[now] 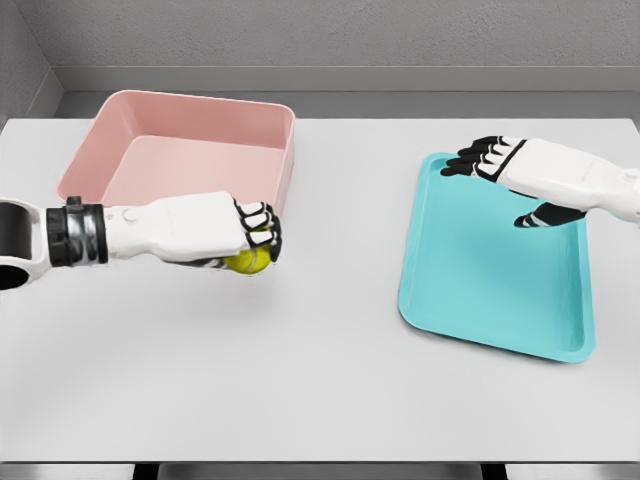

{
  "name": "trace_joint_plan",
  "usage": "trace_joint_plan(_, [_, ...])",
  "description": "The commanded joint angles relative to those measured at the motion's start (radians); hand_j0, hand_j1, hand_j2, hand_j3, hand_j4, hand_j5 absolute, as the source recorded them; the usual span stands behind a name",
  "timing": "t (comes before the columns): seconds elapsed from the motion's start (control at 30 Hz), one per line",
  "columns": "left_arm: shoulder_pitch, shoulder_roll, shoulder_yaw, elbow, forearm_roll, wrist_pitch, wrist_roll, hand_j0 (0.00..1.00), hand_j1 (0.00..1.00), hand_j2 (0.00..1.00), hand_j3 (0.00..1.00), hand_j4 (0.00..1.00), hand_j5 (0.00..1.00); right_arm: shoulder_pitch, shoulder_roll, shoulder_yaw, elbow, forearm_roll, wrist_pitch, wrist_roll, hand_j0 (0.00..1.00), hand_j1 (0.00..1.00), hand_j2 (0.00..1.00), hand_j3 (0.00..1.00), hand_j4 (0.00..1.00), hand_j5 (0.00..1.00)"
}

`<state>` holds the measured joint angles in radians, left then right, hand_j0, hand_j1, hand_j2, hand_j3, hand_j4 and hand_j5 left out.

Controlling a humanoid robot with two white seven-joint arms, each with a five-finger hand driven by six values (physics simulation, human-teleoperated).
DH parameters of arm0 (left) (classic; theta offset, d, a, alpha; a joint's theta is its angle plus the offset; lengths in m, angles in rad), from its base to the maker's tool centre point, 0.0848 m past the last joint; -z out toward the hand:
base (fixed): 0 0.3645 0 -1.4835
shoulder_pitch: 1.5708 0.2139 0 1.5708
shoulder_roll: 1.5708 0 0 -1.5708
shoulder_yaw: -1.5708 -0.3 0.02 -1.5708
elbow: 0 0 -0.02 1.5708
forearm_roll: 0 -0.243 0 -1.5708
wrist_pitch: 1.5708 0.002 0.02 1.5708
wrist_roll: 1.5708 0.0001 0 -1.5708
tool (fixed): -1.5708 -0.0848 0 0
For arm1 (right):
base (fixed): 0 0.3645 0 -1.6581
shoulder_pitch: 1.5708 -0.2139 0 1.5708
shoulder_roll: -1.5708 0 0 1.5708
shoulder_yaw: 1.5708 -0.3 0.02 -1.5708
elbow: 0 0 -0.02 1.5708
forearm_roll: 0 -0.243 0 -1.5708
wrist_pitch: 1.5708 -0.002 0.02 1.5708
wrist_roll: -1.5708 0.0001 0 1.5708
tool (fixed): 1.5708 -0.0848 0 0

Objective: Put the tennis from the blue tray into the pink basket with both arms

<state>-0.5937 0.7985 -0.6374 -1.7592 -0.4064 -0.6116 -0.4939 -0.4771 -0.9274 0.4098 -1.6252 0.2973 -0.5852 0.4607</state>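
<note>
We have the ball (250, 261) clamped in our left hand (228, 233), fingers curled over it from above, so only its yellow-green underside shows. It sits over the table (300, 390), just near of the basket's (180, 110) front right corner. That is the relation our next move turns on: the basket lies far and slightly left of the ball, its near wall just beyond our knuckles, so we judge the hand must rise over the rim and travel away from us before letting go. The ball is round, so no axis matters. Our right hand (510, 170) hovers over the far edge of the tray (480, 290), fingers spread, holding nothing. The basket is smooth pink with sloped walls; the tray is shallow, glossy teal, round-cornered.
</note>
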Motion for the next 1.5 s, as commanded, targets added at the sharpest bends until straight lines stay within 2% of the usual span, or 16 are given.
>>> trace_joint_plan(0.0, [0.000, 0.001, 0.070, 0.026, 0.061, 0.001, 0.002, 0.05, 0.05, 0.05, 0.05, 0.05, 0.05, 0.000, 0.001, -0.003, -0.001, -0.006, 0.002, -0.001, 1.00, 1.00, 1.00, 1.00, 1.00, 1.00])
trace_joint_plan(0.07, [0.002, 0.005, 0.120, 0.046, 0.075, 0.001, 0.002, 0.05, 0.05, 0.05, 0.05, 0.05, 0.05, 0.002, -0.001, -0.003, -0.002, -0.006, 0.002, -0.001, 1.00, 1.00, 1.00, 1.00, 1.00, 1.00])
trace_joint_plan(0.2, [-0.067, -0.038, 0.122, 0.207, 0.067, 0.001, -0.003, 0.05, 0.05, 0.05, 0.05, 0.05, 0.05, 0.006, -0.002, -0.028, -0.001, -0.006, 0.002, -0.001, 1.00, 1.00, 1.00, 1.00, 1.00, 1.00])
trace_joint_plan(0.27, [-0.087, -0.054, 0.117, 0.271, 0.051, 0.001, -0.009, 0.05, 0.05, 0.05, 0.05, 0.05, 0.05, 0.009, -0.004, -0.085, 0.007, -0.007, 0.001, -0.001, 1.00, 1.00, 1.00, 1.00, 1.00, 1.00])
trace_joint_plan(0.37, [-0.127, -0.105, 0.111, 0.374, -0.078, 0.001, -0.012, 0.05, 0.05, 0.05, 0.05, 0.05, 0.05, 0.009, -0.002, -0.108, 0.018, -0.007, 0.002, -0.001, 1.00, 1.00, 1.00, 1.00, 1.00, 1.00])
trace_joint_plan(0.53, [-0.170, -0.156, 0.107, 0.474, -0.268, 0.001, -0.012, 0.06, 0.06, 0.06, 0.06, 0.06, 0.06, 0.012, -0.002, -0.112, 0.018, -0.007, 0.002, -0.001, 1.00, 1.00, 1.00, 1.00, 1.00, 1.00])
trace_joint_plan(0.67, [-0.198, -0.194, 0.105, 0.544, -0.373, 0.001, -0.012, 0.07, 0.07, 0.07, 0.07, 0.07, 0.07, 0.012, -0.004, -0.112, 0.018, -0.007, 0.002, -0.001, 1.00, 1.00, 1.00, 1.00, 1.00, 1.00])
trace_joint_plan(0.73, [-0.202, -0.206, 0.105, 0.550, -0.370, 0.001, -0.012, 0.17, 0.17, 0.17, 0.17, 0.17, 0.17, 0.012, -0.004, -0.111, 0.016, -0.007, 0.002, -0.001, 1.00, 1.00, 1.00, 1.00, 1.00, 1.00])
trace_joint_plan(0.8, [-0.202, -0.220, 0.105, 0.550, -0.370, 0.001, -0.011, 0.71, 0.71, 0.71, 0.71, 0.71, 0.71, 0.012, -0.002, -0.111, 0.013, -0.007, 0.001, -0.001, 1.00, 1.00, 1.00, 1.00, 1.00, 1.00])
trace_joint_plan(0.83, [-0.202, -0.220, 0.105, 0.550, -0.367, 0.001, -0.009, 0.91, 0.91, 0.91, 0.91, 0.91, 0.91, 0.012, -0.002, -0.111, 0.008, -0.007, 0.001, -0.001, 1.00, 1.00, 1.00, 1.00, 1.00, 1.00])
trace_joint_plan(0.87, [-0.202, -0.220, 0.105, 0.550, -0.368, 0.001, -0.009, 1.00, 1.00, 1.00, 1.00, 1.00, 1.00, 0.012, -0.002, -0.112, 0.008, -0.007, 0.001, -0.001, 1.00, 1.00, 1.00, 1.00, 1.00, 1.00])
trace_joint_plan(1.03, [-0.204, -0.212, 0.111, 0.549, -0.354, 0.001, -0.005, 1.00, 1.00, 1.00, 1.00, 1.00, 1.00, 0.011, -0.004, -0.112, 0.013, -0.007, 0.001, -0.001, 1.00, 1.00, 1.00, 1.00, 1.00, 1.00])
trace_joint_plan(1.1, [-0.202, -0.171, 0.108, 0.526, -0.203, 0.001, -0.003, 1.00, 1.00, 1.00, 1.00, 1.00, 1.00, 0.011, -0.005, -0.112, 0.015, -0.007, 0.001, -0.001, 1.00, 1.00, 1.00, 1.00, 1.00, 1.00])
trace_joint_plan(1.2, [-0.189, -0.055, 0.110, 0.397, -0.037, 0.001, -0.003, 1.00, 1.00, 1.00, 1.00, 1.00, 1.00, 0.009, -0.005, -0.112, 0.015, -0.007, 0.001, -0.001, 1.00, 1.00, 1.00, 1.00, 1.00, 1.00])
trace_joint_plan(1.3, [-0.183, 0.022, 0.117, 0.319, 0.035, 0.001, -0.003, 1.00, 1.00, 1.00, 1.00, 1.00, 1.00, 0.009, -0.005, -0.111, 0.015, -0.007, 0.002, -0.001, 1.00, 1.00, 1.00, 1.00, 1.00, 1.00])
trace_joint_plan(1.47, [-0.060, 0.091, 0.174, 0.274, 0.092, 0.001, -0.008, 1.00, 1.00, 1.00, 1.00, 1.00, 1.00, 0.009, -0.005, -0.112, 0.015, -0.007, 0.001, -0.001, 1.00, 1.00, 1.00, 1.00, 1.00, 1.00])
